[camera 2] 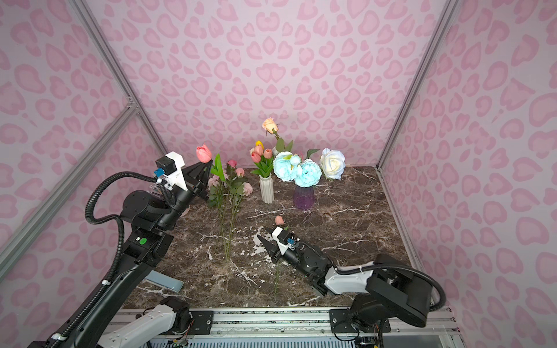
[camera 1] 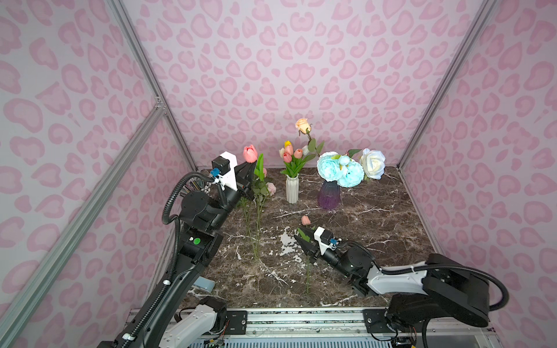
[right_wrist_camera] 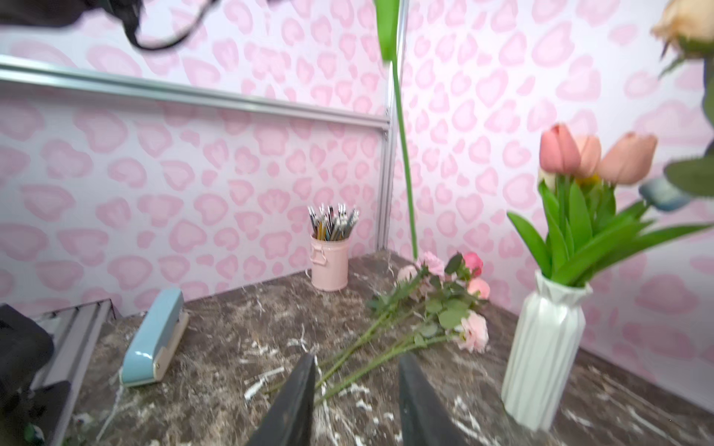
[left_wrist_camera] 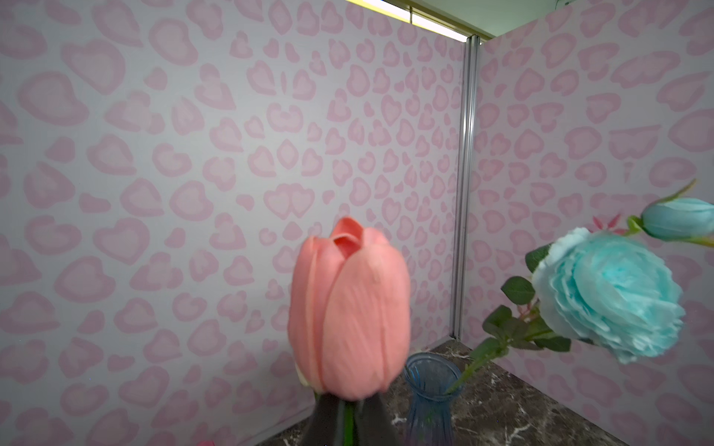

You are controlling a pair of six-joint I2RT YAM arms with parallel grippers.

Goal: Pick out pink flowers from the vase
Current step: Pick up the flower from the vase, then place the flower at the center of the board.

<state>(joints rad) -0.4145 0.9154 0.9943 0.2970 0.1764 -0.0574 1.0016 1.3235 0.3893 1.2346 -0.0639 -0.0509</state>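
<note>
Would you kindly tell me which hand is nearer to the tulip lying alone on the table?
Right. The right hand is directly over the lone tulip, across its stem near the bloom. The left hand is raised toward the back left, holding a second tulip.

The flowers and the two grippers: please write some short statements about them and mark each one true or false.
1. The left gripper is shut on the stem of a salmon-pink tulip held in the air. True.
2. The white ribbed vase is empty. False: it holds several tulips, pink ones among them.
3. The light blue peonies stand in the purple glass vase. True.
4. The right gripper holds a pink rose. False: its jaws stand open with nothing between them.
5. The green-stemmed pink roses lie on the dark marble table. True.
</note>
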